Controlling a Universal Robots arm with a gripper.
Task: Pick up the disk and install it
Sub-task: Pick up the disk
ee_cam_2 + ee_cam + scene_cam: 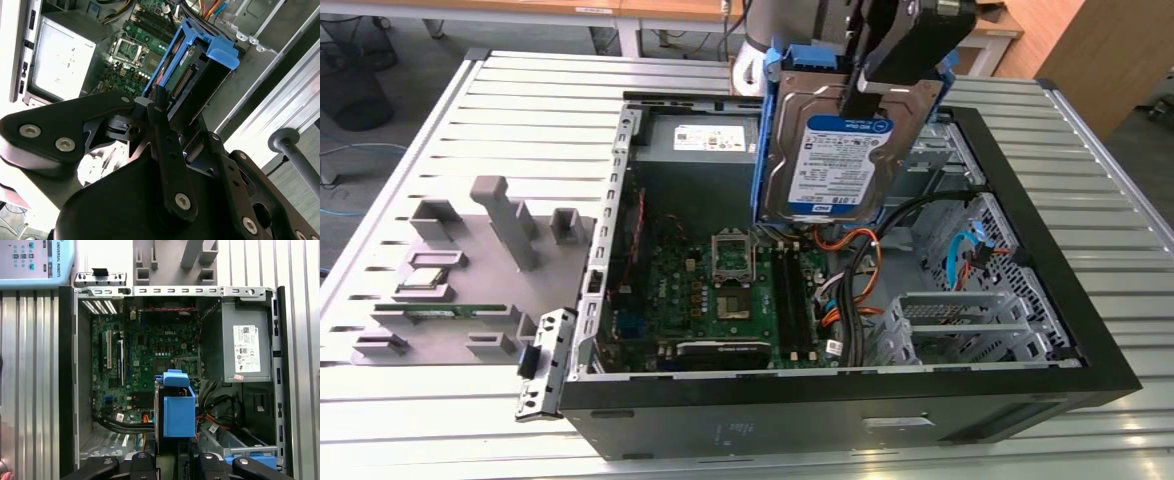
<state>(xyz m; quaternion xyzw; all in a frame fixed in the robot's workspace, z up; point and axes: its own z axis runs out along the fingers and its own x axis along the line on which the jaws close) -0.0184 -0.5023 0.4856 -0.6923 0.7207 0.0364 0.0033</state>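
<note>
While the pincer (pixel 870 100) clamps the disk (pixel 827 165) upright above the open computer case (pixel 854 425), I judge step 1, pickup, complete; step 2, installation inside the case, is not yet done.

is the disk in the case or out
Out. The end effector holds the disk upright above the open case, over the circuit board, not seated in a bay.

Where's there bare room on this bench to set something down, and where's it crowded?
Bare table runs between the grey parts holder and the far edge, at the exterior view's left, and beside the case at that view's right. Crowded: inside the case, cables and motherboard under the held disk.
</note>
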